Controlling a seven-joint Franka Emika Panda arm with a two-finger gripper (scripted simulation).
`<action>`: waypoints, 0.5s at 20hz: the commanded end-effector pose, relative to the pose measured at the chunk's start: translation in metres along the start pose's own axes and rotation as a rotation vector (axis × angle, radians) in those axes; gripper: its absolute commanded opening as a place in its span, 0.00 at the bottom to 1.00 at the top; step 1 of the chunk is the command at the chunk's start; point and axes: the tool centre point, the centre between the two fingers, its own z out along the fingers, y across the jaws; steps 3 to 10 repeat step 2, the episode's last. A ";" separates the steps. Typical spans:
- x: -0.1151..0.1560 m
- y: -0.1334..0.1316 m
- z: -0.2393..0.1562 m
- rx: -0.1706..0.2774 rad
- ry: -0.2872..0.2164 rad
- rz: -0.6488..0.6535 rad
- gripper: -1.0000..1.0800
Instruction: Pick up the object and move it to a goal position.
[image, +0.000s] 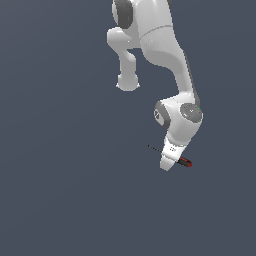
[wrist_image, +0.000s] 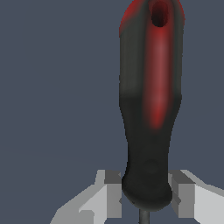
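Crosswise between the gripper (image: 168, 163) fingers (wrist_image: 186, 194) the screwdriver (wrist_image: 151, 105) is pinched, shaft toward the exterior view's left, handle right.

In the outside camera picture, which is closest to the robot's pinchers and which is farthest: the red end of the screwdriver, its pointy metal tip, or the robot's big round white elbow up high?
1. The red end of the black-and-red screwdriver handle, just beside the white gripper on the exterior view's right.
2. The thin dark metal shaft tip, out toward the exterior view's left.
3. The round white elbow knob, far above.
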 end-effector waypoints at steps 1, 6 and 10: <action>0.005 -0.002 -0.001 -0.001 0.000 0.002 0.00; 0.006 -0.003 -0.001 -0.001 0.000 0.002 0.00; 0.006 -0.003 -0.001 -0.001 0.000 0.002 0.00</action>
